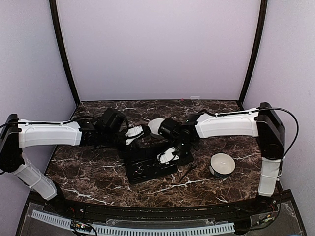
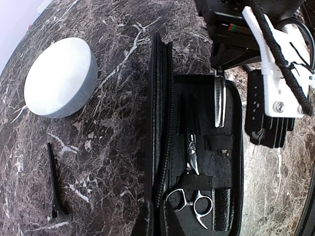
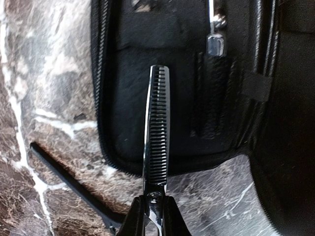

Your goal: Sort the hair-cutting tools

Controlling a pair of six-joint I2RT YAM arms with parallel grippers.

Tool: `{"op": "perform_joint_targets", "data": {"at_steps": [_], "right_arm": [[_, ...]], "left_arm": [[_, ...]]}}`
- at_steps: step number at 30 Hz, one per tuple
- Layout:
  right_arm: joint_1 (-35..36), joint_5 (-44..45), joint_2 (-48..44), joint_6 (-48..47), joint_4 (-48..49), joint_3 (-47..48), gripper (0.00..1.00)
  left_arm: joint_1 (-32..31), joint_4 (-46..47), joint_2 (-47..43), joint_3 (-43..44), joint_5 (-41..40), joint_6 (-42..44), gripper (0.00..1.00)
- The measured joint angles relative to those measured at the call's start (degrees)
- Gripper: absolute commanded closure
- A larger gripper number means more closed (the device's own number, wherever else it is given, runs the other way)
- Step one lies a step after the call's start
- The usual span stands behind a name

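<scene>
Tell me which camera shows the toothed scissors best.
The right wrist view: the toothed scissors are close up, teeth sharp, clamped near the pivot in the right gripper over the open case. The left wrist view shows only the blade, smaller; the handles are hidden. In the top view I cannot make them out.

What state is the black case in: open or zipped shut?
Open: the left gripper holds the case's lid upright, scissors strapped inside showing; right gripper holds thinning scissors over it.
</scene>
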Motion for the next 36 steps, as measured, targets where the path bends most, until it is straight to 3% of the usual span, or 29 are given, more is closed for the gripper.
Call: {"op": "perform_joint_targets", "data": {"at_steps": [12,36], "right_arm": [[0.0,-1.8,4.9,-1.0,-0.7,5.0,1.00],[1.6,-8.0,7.5,-1.9,0.9,6.0,1.00]], "left_arm": [[0.0,-0.4,0.0,0.0,0.3,0.0,1.00],[1.0,-1.5,0.8,1.3,2.0,-1.3,1.00]]}}
